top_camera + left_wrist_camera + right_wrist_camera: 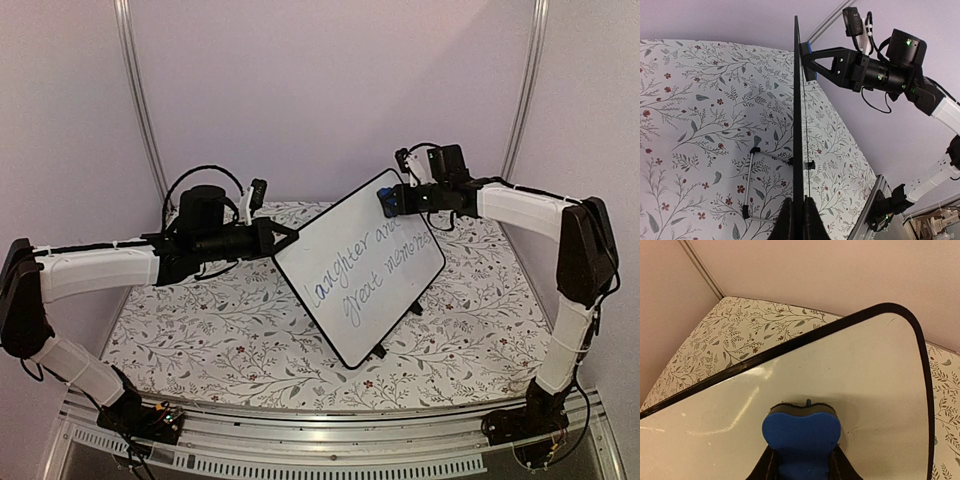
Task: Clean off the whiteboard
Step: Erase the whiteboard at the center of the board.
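Floral worktop [200, 340]: whiteboard [360, 262] held tilted at centre, left pincer [288, 238] clamped on its 9 o'clock edge; right pincer [390, 200] grips blue eraser [801, 432] at 12 o'clock corner. Judged step: wipe starting; next stroke toward 6 o'clock, across writing [375, 270].

The whiteboard [360, 265] sits above the table [200, 340] between left tool [289, 238] and right tool [394, 199], eraser [801, 432] at its far corner

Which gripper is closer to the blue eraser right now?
Right. The right gripper is shut on the blue eraser at the top corner of the whiteboard; the left gripper clamps its left edge, apart from the eraser.
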Available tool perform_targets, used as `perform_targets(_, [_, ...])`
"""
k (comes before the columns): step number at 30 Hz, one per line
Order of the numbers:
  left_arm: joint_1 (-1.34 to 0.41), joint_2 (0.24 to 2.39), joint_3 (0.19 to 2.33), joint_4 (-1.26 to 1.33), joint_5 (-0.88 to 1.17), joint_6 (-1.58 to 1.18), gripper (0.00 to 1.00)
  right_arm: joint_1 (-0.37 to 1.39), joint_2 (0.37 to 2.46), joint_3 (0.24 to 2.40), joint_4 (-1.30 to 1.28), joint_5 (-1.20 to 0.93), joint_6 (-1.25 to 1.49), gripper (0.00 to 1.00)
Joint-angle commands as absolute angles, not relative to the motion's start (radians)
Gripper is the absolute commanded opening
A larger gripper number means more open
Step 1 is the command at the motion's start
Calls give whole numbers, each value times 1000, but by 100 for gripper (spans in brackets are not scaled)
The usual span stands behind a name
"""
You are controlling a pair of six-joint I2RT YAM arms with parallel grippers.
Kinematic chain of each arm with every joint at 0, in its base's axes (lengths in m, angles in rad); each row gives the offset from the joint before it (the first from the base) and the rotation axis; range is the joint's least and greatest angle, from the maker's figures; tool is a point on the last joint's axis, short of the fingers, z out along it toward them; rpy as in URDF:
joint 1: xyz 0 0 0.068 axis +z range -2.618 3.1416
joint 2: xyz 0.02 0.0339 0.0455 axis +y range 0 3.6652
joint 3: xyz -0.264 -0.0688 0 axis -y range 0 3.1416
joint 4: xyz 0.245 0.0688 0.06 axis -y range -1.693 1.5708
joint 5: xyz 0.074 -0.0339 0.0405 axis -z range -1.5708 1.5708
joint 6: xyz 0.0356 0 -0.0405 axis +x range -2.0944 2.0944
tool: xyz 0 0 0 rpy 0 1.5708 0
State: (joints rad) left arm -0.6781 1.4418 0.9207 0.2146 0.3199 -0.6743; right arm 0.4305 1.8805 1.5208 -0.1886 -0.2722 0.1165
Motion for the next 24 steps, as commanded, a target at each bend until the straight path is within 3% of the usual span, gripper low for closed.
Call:
perform_targets(1, [-740,1438,934,241,484,-609,0,427,1867,1417,-207,-258,121,16])
perform_targets(10, [-744,1439,931,244,483,-611,0,390,1787,1312,-163,-281,142,16])
perform_targets(24, [-744,1449,937,239,481,-603,0,388,1937,1568,-209,-329,152,17])
